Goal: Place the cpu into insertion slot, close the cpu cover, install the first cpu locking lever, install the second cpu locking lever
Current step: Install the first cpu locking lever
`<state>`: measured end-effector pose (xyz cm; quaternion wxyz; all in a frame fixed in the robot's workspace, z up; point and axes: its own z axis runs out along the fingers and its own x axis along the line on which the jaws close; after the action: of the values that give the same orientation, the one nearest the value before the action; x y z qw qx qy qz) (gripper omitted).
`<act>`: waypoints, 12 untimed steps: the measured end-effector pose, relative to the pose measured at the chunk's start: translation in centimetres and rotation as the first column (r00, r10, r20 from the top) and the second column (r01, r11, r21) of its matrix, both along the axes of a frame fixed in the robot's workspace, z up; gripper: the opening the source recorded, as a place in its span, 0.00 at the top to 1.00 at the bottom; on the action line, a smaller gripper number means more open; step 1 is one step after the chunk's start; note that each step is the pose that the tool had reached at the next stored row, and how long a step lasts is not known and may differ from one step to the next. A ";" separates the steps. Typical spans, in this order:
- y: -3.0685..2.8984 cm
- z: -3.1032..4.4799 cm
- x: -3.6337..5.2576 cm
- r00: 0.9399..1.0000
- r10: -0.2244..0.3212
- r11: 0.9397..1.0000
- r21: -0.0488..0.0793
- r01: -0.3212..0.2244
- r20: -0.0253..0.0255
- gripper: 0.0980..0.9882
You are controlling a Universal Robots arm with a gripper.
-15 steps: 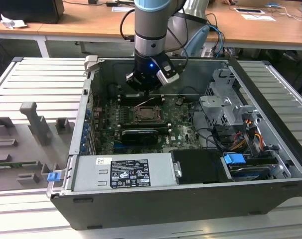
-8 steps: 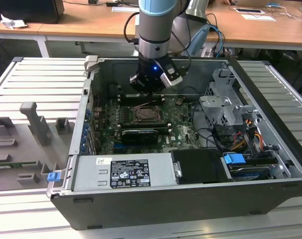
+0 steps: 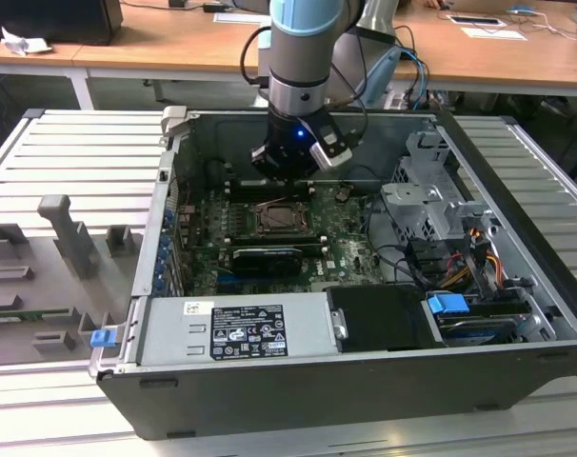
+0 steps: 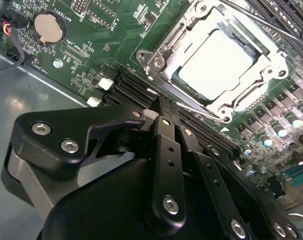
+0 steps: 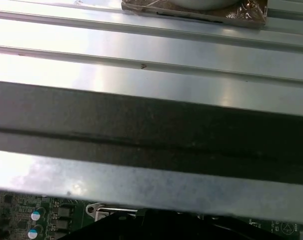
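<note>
Already the cpu [image 4: 219,65] is seated in the insertion slot [image 4: 167,50] at the motherboard's middle with the cpu cover [image 4: 271,62] closed over it, while the gripper [image 4: 166,112], jaws pressed together and empty, is held beside a locking lever [image 4: 199,109].

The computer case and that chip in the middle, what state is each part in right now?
computer case: side open, lying flat on the table.
cpu: seated in the insertion slot, pale top showing.
cpu cover: closed down around the cpu.
locking lever: thin rod lying along the cover's edge; whether it is latched cannot be told.
gripper: above the board beside the slot, holding nothing visible.
</note>
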<state>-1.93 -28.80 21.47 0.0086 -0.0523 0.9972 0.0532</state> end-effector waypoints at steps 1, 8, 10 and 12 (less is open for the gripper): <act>0.00 -0.08 0.02 1.000 0.000 1.000 0.000 0.000 0.000 0.99; 0.00 -0.43 0.12 1.000 0.000 1.000 0.000 0.000 0.000 0.99; 0.00 -0.55 0.17 1.000 0.000 1.000 0.000 0.000 0.000 0.99; 0.00 -0.62 0.21 1.000 0.000 1.000 -0.001 0.000 0.000 0.99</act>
<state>-1.72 -28.80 20.85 0.0085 -0.0523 0.9972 0.0525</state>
